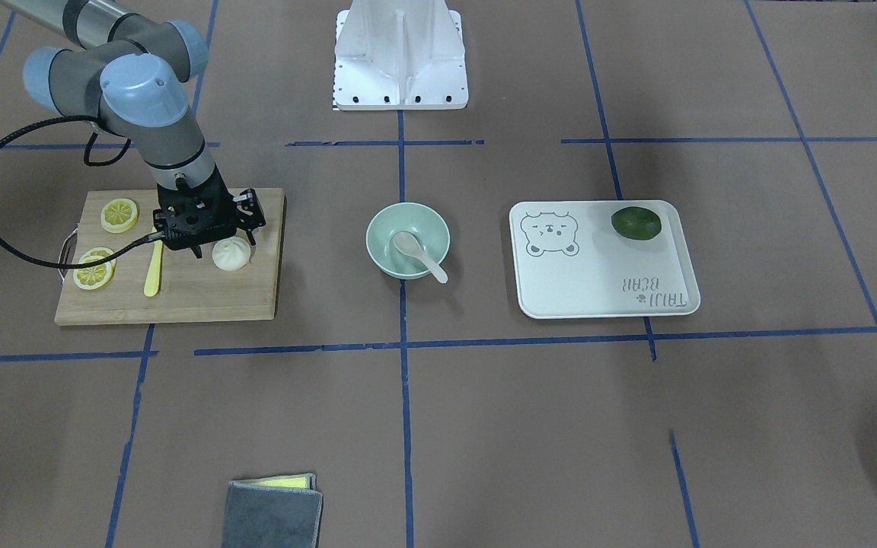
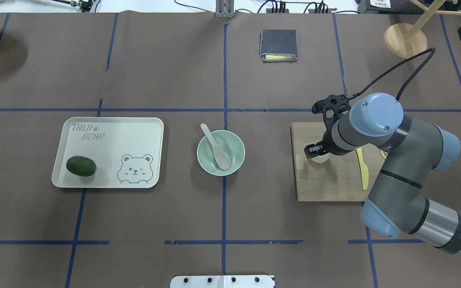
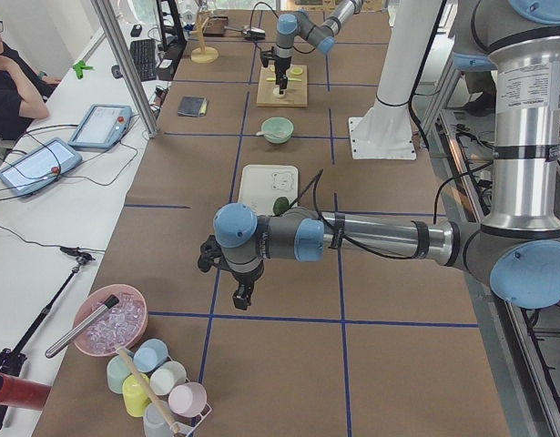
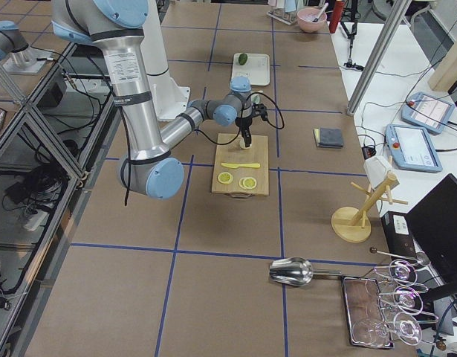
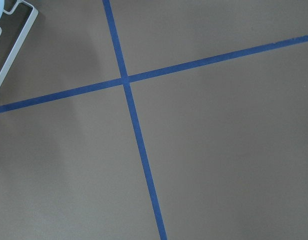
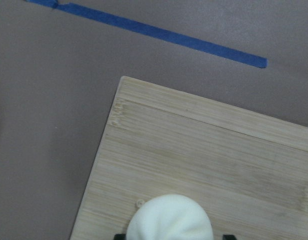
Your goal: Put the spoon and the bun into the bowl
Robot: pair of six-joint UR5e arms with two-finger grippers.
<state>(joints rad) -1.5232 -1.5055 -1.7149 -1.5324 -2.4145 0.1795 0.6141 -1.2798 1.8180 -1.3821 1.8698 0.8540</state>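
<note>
The white bun (image 1: pixel 231 254) sits on the wooden cutting board (image 1: pixel 202 297). My right gripper (image 1: pixel 225 245) hangs straight down over it, open, one finger on each side of the bun, which rests on the board. In the right wrist view the bun (image 6: pixel 170 220) fills the bottom centre with dark fingertips (image 6: pixel 119 236) at either side. The pale spoon (image 1: pixel 416 250) lies in the mint-green bowl (image 1: pixel 427 224) with its handle over the rim. My left gripper (image 3: pixel 241 296) shows only in the exterior left view, far from the bowl; it is open.
Lemon slices (image 1: pixel 119 215) and a yellow plastic knife (image 1: pixel 153 266) lie on the board beside the bun. A white bear-print tray (image 1: pixel 598 274) holds a dark green fruit (image 1: pixel 636 223). A folded grey cloth (image 1: pixel 272 511) lies at the operators' edge.
</note>
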